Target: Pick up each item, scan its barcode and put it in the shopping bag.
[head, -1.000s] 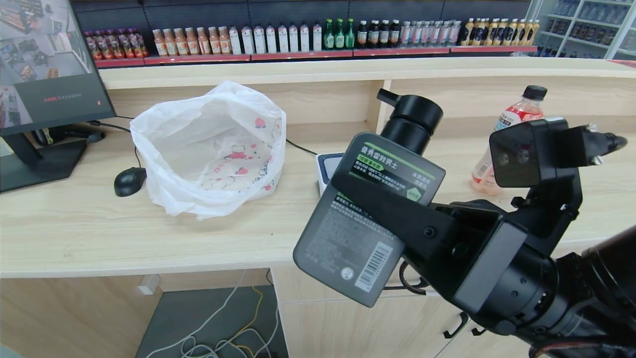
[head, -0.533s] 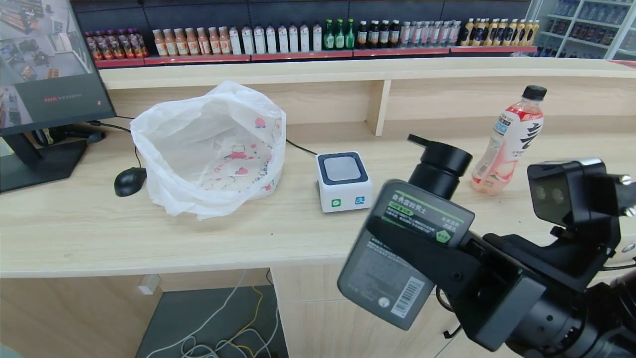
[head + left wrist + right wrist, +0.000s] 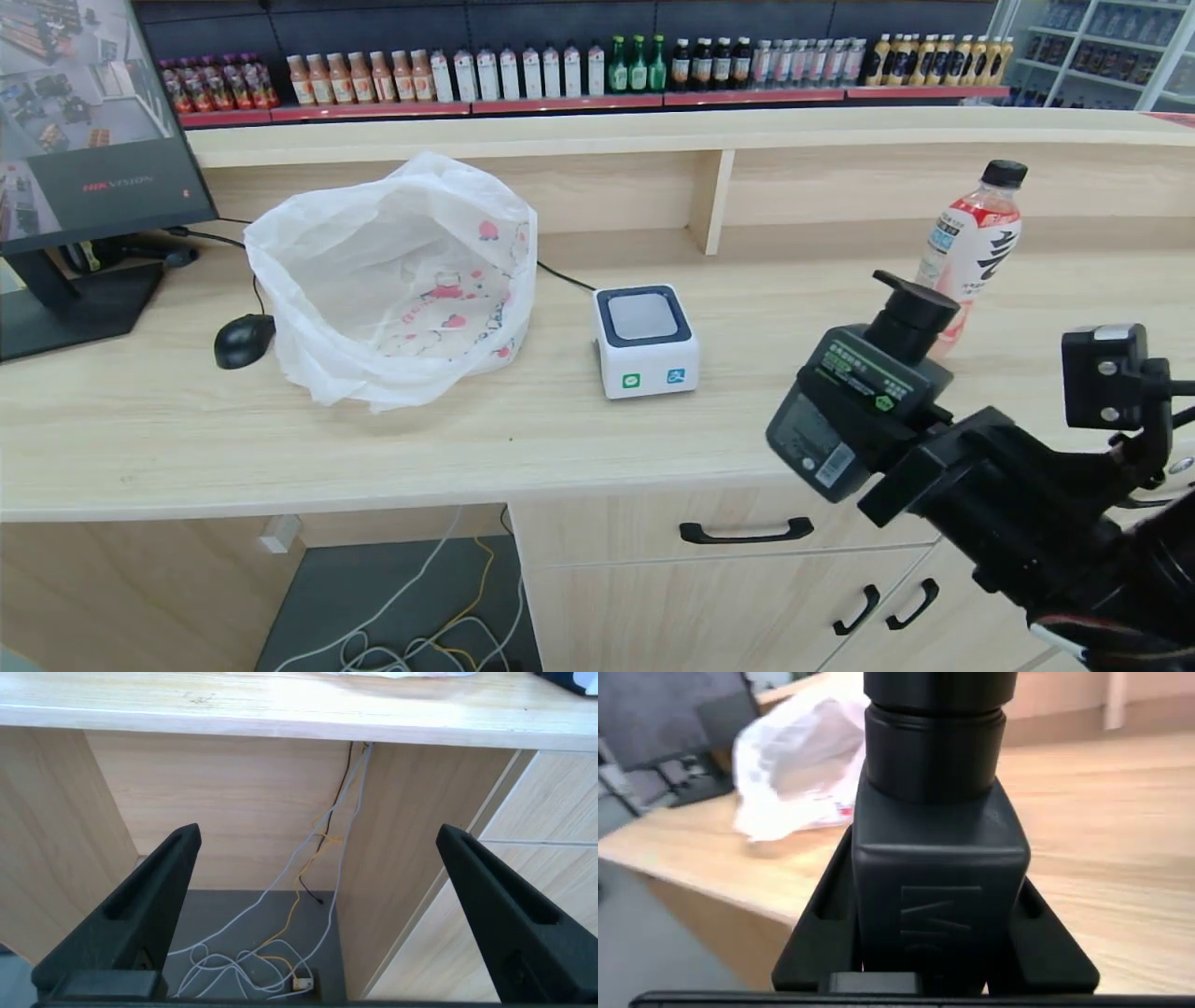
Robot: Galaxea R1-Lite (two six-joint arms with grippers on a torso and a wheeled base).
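Moved outward, down and to the right within the last second: right pincer (image 3: 901, 439), pinching the dark grey pump bottle (image 3: 854, 392) across its body and pressed tight against both flat sides in the right wrist view. A second ago loomed close under the head camera, over the white scanner (image 3: 646, 341) and hiding it. Now hangs lower, just past the tabletop's (image 3: 467, 439) front edge, right of the scanner and well apart from it, with the pump head tilted up toward the standing pink drink bottle (image 3: 966, 243). Barcode side turned toward the robot, not toward the scanner's window. Reads as a scan pass either finished or being lined up again; cannot tell which. Either way, leaves the carry leftward to the shopping bag (image 3: 392, 280), standing open-mouthed left of the scanner with no item visible inside. Left pincer (image 3: 322, 905) spread wide on nothing, about level with the tabletop's edge above loose cables (image 3: 280, 952) on the floor. Pale wood all over: black mouse (image 3: 245, 340) just beside the bag, monitor (image 3: 84, 121) at far left, drawers with a black handle (image 3: 747, 532) below, and behind a raised ledge a long shelf (image 3: 560, 105) lined with bottled drinks.
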